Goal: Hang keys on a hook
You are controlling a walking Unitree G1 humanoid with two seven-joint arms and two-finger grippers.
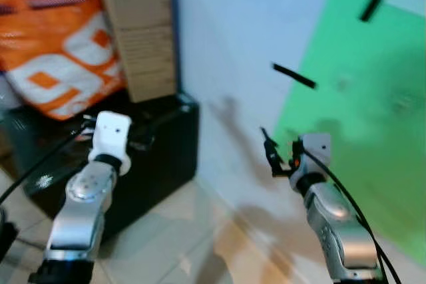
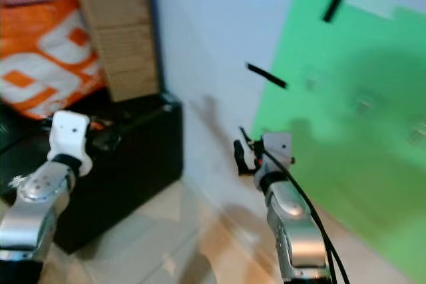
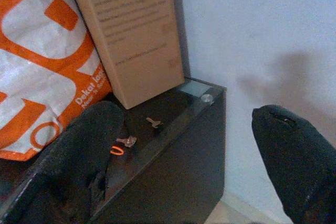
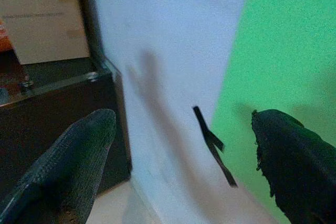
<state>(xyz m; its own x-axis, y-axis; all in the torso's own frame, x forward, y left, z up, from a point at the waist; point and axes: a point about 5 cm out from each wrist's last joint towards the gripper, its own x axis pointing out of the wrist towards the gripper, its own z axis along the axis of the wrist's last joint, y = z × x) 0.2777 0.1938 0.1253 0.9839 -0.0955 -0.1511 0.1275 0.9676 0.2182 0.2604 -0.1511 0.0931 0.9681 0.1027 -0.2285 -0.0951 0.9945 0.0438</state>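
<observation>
Both grippers held up, spread wide and empty, before a blurred wall.
The keys (image 3: 126, 141) lie small and indistinct on the black cabinet (image 3: 173, 166), just ahead of the left gripper (image 3: 184, 161). The right gripper (image 4: 184, 166) faces black tape on the wall; its shape is unclear.
</observation>
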